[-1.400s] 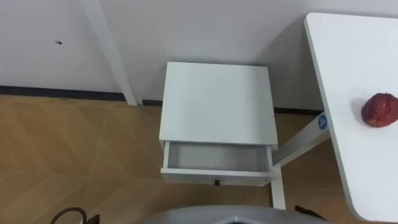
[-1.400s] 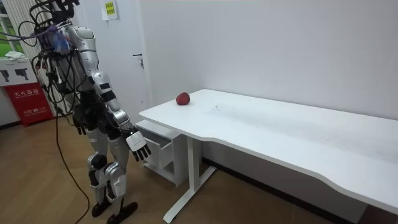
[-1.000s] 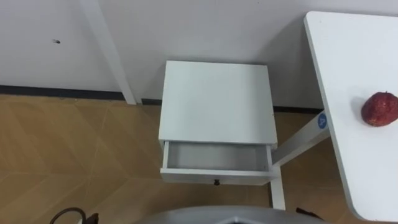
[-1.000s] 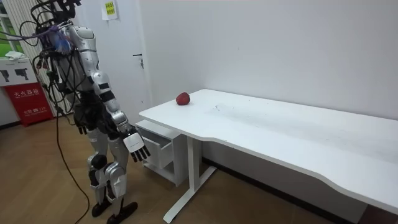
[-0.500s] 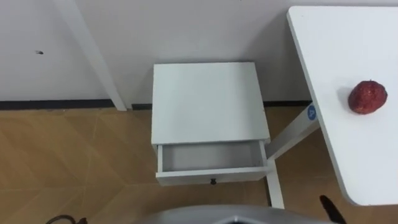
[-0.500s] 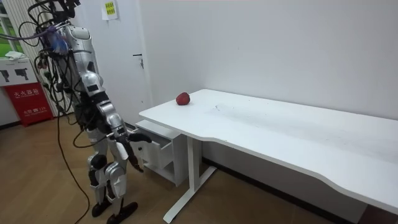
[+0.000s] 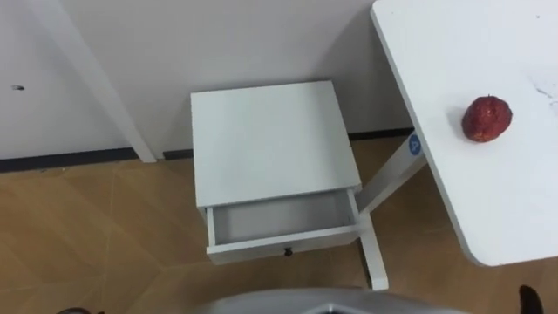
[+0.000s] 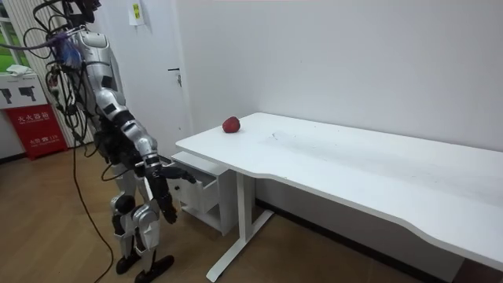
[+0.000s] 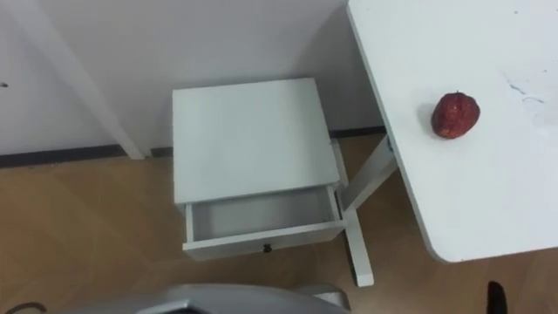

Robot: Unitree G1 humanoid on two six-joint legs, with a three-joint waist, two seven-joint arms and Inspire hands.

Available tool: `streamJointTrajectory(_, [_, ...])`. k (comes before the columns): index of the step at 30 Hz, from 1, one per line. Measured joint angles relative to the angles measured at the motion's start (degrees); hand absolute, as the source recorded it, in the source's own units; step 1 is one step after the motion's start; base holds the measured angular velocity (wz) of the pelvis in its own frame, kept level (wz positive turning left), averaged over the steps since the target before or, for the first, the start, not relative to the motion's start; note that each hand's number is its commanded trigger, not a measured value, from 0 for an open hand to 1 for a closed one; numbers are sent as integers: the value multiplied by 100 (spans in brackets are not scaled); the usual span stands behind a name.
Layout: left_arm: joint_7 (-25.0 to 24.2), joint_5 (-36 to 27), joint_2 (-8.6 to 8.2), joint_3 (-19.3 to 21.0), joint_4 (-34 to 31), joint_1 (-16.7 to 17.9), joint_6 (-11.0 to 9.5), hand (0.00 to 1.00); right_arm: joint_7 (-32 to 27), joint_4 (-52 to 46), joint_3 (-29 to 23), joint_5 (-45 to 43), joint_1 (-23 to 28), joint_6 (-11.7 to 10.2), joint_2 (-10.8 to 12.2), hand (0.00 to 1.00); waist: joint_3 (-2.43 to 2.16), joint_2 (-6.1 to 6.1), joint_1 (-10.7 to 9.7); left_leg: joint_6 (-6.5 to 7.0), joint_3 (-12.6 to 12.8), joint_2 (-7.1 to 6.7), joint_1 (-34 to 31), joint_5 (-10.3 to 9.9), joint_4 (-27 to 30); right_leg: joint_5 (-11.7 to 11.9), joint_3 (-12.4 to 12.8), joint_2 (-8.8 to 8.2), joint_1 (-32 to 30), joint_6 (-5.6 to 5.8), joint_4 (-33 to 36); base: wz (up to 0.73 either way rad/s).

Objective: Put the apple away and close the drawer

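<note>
A red apple (image 7: 486,119) (image 8: 230,125) lies on the white desk (image 7: 453,201), near its left edge and close to the wall. Left of the desk stands a small white cabinet (image 7: 268,139) with its drawer (image 7: 281,218) pulled open; the drawer looks bare inside and has a dark knob on its front. I stand in front of the cabinet, at the desk's end. In the room view my right hand (image 8: 164,194) hangs in front of my body, short of the drawer and well below the apple. A dark tip of it (image 7: 529,298) shows at the lower right corner.
The desk's white leg (image 7: 384,179) and foot stand just right of the drawer. A white slanting post (image 7: 87,78) runs along the wall at the left. Wooden floor (image 7: 96,235) lies left of and before the cabinet. A red sign (image 8: 31,130) stands behind me.
The eye view has shifted, so cabinet and apple sit further left in it. In the room view my body has turned toward the desk and my right forearm has swung forward. Apple and drawer stay put.
</note>
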Motion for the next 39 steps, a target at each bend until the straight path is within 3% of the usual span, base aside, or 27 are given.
streamJointTrajectory(3, [0, 14, -1, 10, -239, 39, 3, 0, -527, -706, -8, 48, -5, -97, -34, 0, 4, -34, -6, 0, 4, 0, -25, 0, -12, 0, -44, 0, -44, 0, 22, 0])
streamJointTrajectory(9, [1, 28, 27, 21, -478, 116, -23, 0, -1483, -2280, -231, -511, -1, -397, -345, 0, -3, -59, -48, -1, -6, 0, -109, 1, 7, 0, -69, 3, -96, 0, -9, 2])
streamJointTrajectory(12, [0, 23, 27, 7, -620, 191, -105, 0, -1885, -3049, -278, -1241, -36, -641, -409, 0, -5, -48, -92, -4, -42, 4, -224, 3, 39, 0, -77, 5, -180, 0, -8, 6])
streamJointTrajectory(13, [-15, 20, 26, 7, -619, 174, -154, 0, -2031, -3266, -260, -1745, -63, -695, -411, 0, 17, -61, -70, -5, -46, 3, -258, 3, 60, 0, -69, 4, -201, 0, -9, 3])
streamJointTrajectory(17, [-29, 143, 16, -7, -618, 131, -178, 0, -2315, -3713, -123, -3340, -48, -771, -416, 0, 13, -92, 29, -12, -19, 10, -302, 7, 86, 0, -53, 4, -272, 0, -10, -2])
streamJointTrajectory(22, [-34, 228, 4, -133, -573, 132, -240, 0, -2344, -4251, 158, -4462, -25, -775, -418, 0, 24, -107, 123, -13, 18, 9, -286, 9, 87, 2, -53, -2, -270, -2, -9, -4])
streamJointTrajectory(27, [-25, 218, 4, -314, -503, 145, -270, 0, -2289, -4503, 798, -5361, -15, -767, -439, 0, 37, -72, 212, -13, 10, 12, -308, 8, 130, 5, -82, -10, -273, -8, -12, 0])
streamJointTrajectory(29, [-31, 220, -31, -360, -506, 152, -271, 0, -2166, -4609, 1088, -5814, -3, -759, -440, 0, 19, -23, 280, -12, -9, 12, -336, 8, 125, 7, -82, -7, -276, -11, -4, 2])
streamJointTrajectory(34, [-26, 217, -43, -499, -506, 145, -290, 0, -1731, -4748, 1653, -6151, -3, -728, -443, 0, -11, 65, 400, -19, -7, 19, -304, 11, 136, 7, -78, -5, -268, -11, -7, 0])
streamJointTrajectory(39, [-20, 275, -46, -556, -495, 225, -304, 0, -1126, -4746, 1920, -6218, 3, -598, -442, 0, 18, 16, 480, -20, -27, 21, -238, 13, 151, 7, -84, -10, -172, -11, -36, 3])
